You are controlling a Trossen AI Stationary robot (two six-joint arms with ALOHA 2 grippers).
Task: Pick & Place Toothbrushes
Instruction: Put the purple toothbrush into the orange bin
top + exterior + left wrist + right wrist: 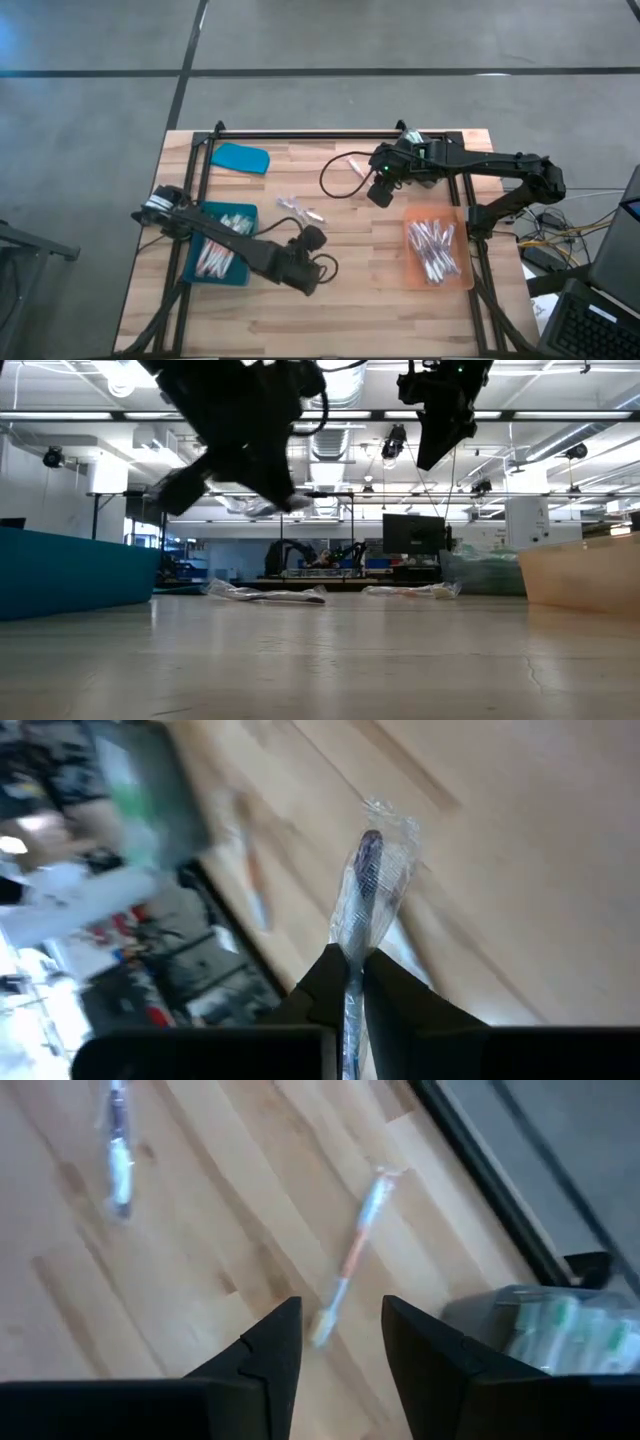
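Your left gripper (347,982) is clamped on a wrapped toothbrush (366,890), lifted just beside the blue tray (192,262). Your right gripper (340,1342), fingers parted and empty, hangs over an orange-handled toothbrush (354,1252) well apart from that tray, toward the table's far edge.

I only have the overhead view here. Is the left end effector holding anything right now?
Observer: Yes. The left wrist view shows the left end effector shut on a clear-wrapped toothbrush, which sticks out past the fingertips.
Operator: And the other arm?
Observer: In the right wrist view the right end effector is open, with an orange-banded toothbrush lying on the wooden table in front of it.
Operator: Is it down at the surface?
Observer: No. In the low view it hangs high above the tabletop.
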